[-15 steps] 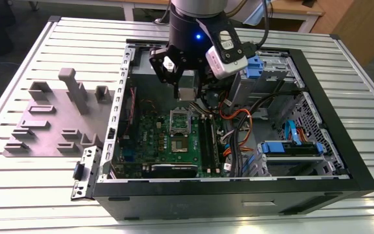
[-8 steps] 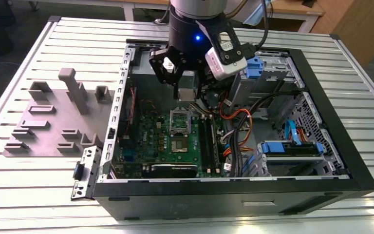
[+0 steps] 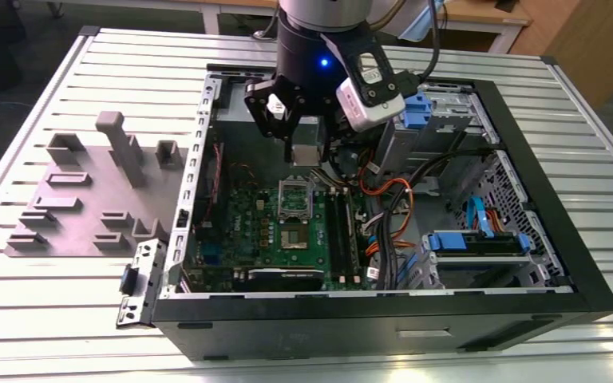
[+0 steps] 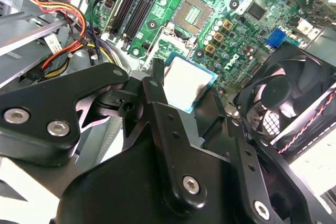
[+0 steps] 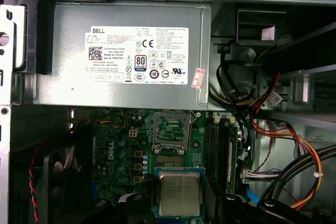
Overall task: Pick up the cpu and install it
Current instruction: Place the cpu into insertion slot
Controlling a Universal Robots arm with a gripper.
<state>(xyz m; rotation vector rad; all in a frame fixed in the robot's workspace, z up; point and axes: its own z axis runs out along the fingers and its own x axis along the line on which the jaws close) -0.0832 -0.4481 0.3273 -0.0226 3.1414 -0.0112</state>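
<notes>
The cpu (image 5: 180, 192), a small square chip with a dull silvery top, hangs inside the open computer case (image 3: 562, 263) with my gripper (image 5: 181, 206) shut on its edges. In the exterior view the gripper (image 3: 304, 148) holds the cpu (image 3: 304, 153) above the green motherboard (image 3: 285, 239), just behind the open socket (image 3: 296, 199). The second wrist view shows the cpu (image 4: 186, 81) between black fingers (image 4: 155, 90), with the bare socket (image 4: 195, 10) beyond it. In the first wrist view the socket (image 5: 170, 129) and its raised metal frame lie a short way from the chip.
A big grey box with a white label (image 5: 123, 51) sits at the case's back wall. Bundled coloured cables (image 5: 286, 150) and memory slots (image 5: 218, 148) flank the socket. A black fan (image 4: 286, 98) is beside it. A grey fixture plate (image 3: 83, 191) lies at the exterior view's left.
</notes>
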